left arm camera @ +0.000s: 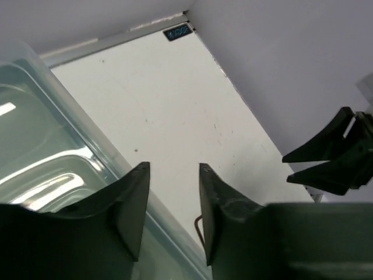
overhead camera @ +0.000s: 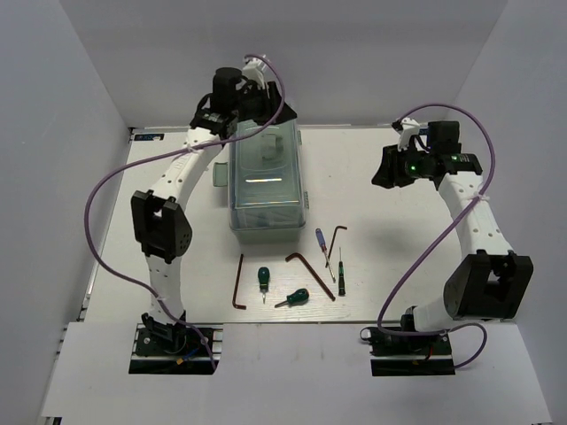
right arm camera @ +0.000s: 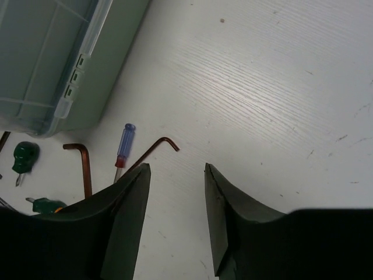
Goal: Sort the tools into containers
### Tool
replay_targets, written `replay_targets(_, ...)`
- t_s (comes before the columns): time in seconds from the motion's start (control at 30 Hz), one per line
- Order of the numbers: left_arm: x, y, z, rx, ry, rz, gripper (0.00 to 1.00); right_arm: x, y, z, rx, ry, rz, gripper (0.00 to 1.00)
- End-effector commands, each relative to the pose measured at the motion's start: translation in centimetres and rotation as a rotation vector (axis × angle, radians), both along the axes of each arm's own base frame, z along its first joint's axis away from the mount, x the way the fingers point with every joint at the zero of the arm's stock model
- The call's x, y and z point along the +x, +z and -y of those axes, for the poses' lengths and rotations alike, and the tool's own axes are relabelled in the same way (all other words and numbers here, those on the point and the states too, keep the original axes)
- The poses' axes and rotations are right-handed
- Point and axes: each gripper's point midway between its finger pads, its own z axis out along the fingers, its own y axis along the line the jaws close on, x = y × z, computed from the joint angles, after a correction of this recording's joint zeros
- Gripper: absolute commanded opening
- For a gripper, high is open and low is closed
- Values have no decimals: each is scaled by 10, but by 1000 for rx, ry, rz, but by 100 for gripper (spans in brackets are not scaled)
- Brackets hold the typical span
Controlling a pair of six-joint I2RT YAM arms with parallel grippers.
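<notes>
The containers are one closed pale green toolbox [overhead camera: 266, 181] with a translucent lid, standing mid-table. The tools lie in front of it: three reddish-brown hex keys [overhead camera: 238, 283] [overhead camera: 310, 274] [overhead camera: 335, 243], two stubby green screwdrivers [overhead camera: 263, 279] [overhead camera: 295, 297], a blue-handled screwdriver [overhead camera: 322, 246] and a thin dark one [overhead camera: 340, 274]. My left gripper [left arm camera: 173, 169] hovers open and empty over the toolbox's far edge [left arm camera: 46, 146]. My right gripper [right arm camera: 176, 169] hangs open and empty over bare table to the right of the toolbox, with the blue screwdriver [right arm camera: 123, 146] and a hex key [right arm camera: 157, 149] just ahead of its left finger.
White walls close in the table on the left, back and right. Purple cables loop from both arms [overhead camera: 97, 221] [overhead camera: 416, 257]. In the left wrist view the right gripper [left arm camera: 326, 157] shows at the far right. Bare white tabletop [overhead camera: 390, 257] lies right of the tools.
</notes>
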Motion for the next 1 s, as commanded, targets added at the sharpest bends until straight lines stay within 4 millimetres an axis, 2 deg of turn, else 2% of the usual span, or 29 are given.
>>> replay_targets(0.0,6,-1,2,27,87,-45,51,11,22,-11,59,36,54,49)
replay_targets(0.03,7,-6,5,38,95,-56,59,12,21,-11,64,32,52,50)
replay_targets(0.07,11,-13,7,60,120,-80,59,14,19,-9,65,23,45,52)
replay_targets(0.1,12,-10,4,69,142,-83,60,13,16,-10,66,23,35,52)
replay_targets(0.17,16,-19,2,102,187,-107,66,15,14,-10,66,18,32,54)
replay_targets(0.23,7,-34,5,156,199,-150,67,16,10,-10,68,14,16,54)
replay_targets(0.3,3,-43,-4,221,239,-167,68,17,5,-12,75,18,2,55)
replay_targets(0.37,1,-47,-11,265,277,-170,70,18,2,-13,80,19,-5,55)
replay_targets(0.43,-6,-39,-14,286,290,-158,70,18,-2,-13,91,17,-25,55)
replay_targets(0.47,-10,-43,-13,311,291,-157,70,19,-3,-15,94,18,-30,56)
replay_targets(0.53,-17,-34,-11,317,286,-138,70,20,-9,-15,98,14,-49,56)
replay_targets(0.6,-16,-38,-17,340,315,-147,70,21,-11,-14,100,11,-52,56)
replay_targets(0.77,-29,-48,-16,404,322,-174,70,23,-12,-15,99,17,-53,56)
replay_targets(0.97,-40,-53,-27,481,361,-195,70,23,-14,-15,106,9,-66,56)
